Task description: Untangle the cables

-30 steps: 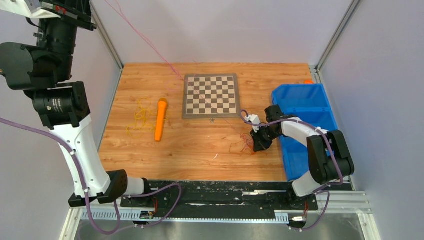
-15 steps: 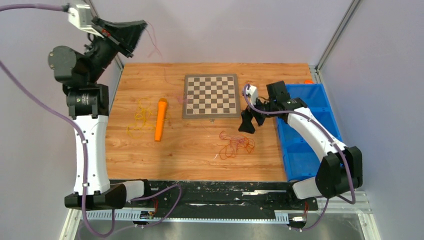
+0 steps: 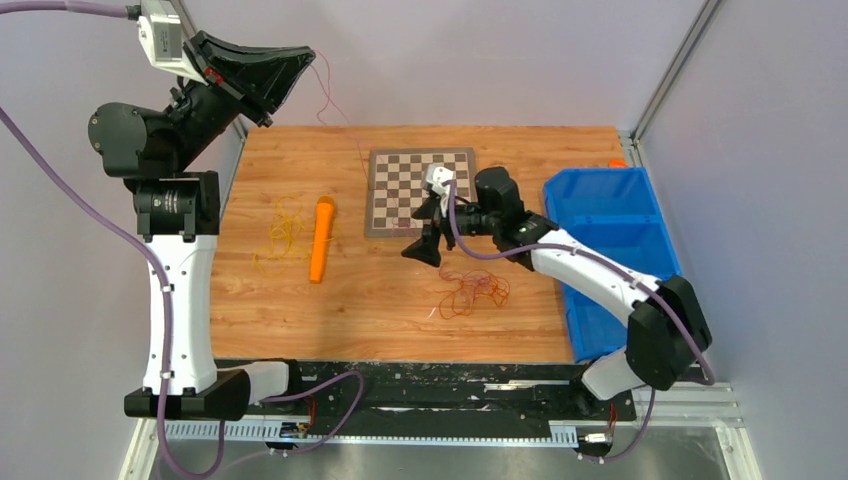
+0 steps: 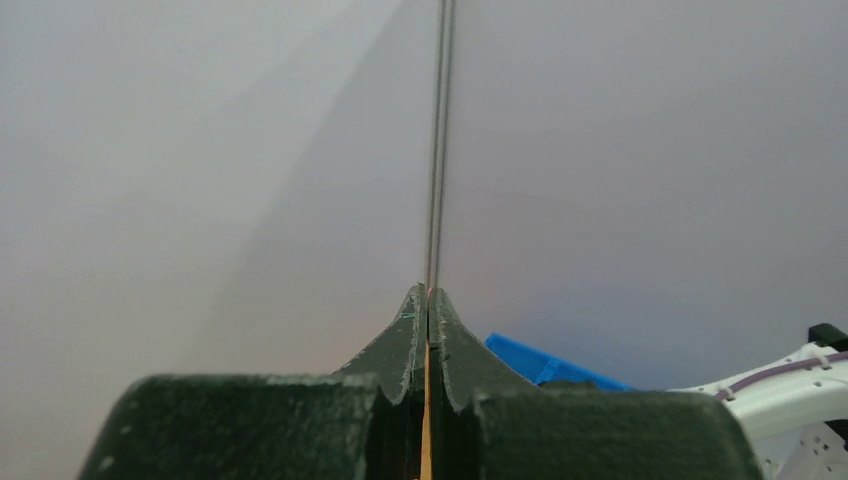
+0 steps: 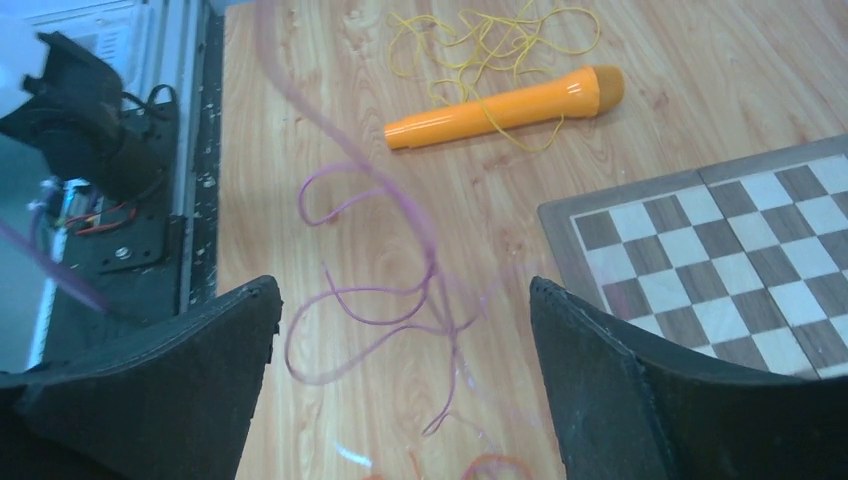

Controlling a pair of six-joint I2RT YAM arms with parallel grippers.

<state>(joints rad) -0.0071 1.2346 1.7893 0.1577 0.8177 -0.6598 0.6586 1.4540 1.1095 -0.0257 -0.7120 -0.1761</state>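
My left gripper (image 3: pixel 303 58) is raised high at the back left, shut on a thin pink cable that hangs slack from its tip (image 4: pixel 429 292) down towards the table. The pink cable's loose loops (image 5: pixel 380 322) hang in the air by my right gripper (image 5: pixel 400 300), which hovers open and holds nothing. That right gripper (image 3: pixel 425 230) is above the near edge of the chessboard. A reddish-orange cable tangle (image 3: pixel 470 290) lies just in front of it. Yellow cables (image 3: pixel 280 235) lie in loops at the left, some draped over an orange cylinder (image 3: pixel 321 240).
A chessboard (image 3: pixel 400 175) lies at the middle back of the wooden table. A blue bin (image 3: pixel 610 215) stands along the right edge. Grey walls with metal posts close in the back and both sides.
My right gripper has opened, let go of the reddish-orange tangle and moved left towards the chessboard. The left gripper has come down into view, and the pink cable has gone from taut to slack.
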